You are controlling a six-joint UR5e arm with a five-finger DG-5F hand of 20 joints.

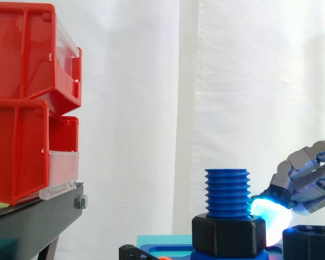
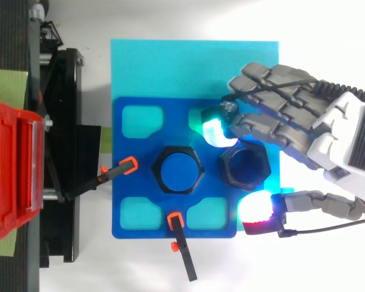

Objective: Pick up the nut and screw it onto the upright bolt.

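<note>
We start at the nut (image 2: 226, 167): black, six-sided, lying flat on the blue plate (image 2: 125, 182) just beside the upright bolt (image 1: 227, 192), on the side of the bolt that faces the arm. Its hole points straight up, in line with the bolt's own axis, so it would need no tipping, only a lift and a shift across.

Around it sits the hand (image 2: 292, 121), spread wide and carrying nothing. From above, the fingers reach past one flank of the nut, with a green-glowing fingertip (image 2: 213, 131) ending near the corner closest to the bolt. The thumb (image 2: 255, 210), its pad glowing red and white, lies off the opposite flank. The nut is thus between fingers and thumb, under the front of the hand rather than ahead of it. We cannot quite tell whether either pad already touches the nut; from above they look just clear of it.

Beyond the nut the bolt's blue thread stands bare above a black collar (image 1: 227, 235) at its foot. We judge that the coming move turns on closing across those two flanks, then raising the nut higher than the bolt's top before carrying it away from the wrist.

On the far side of the bolt from the hand stand red bins (image 1: 21, 108), well apart.
</note>
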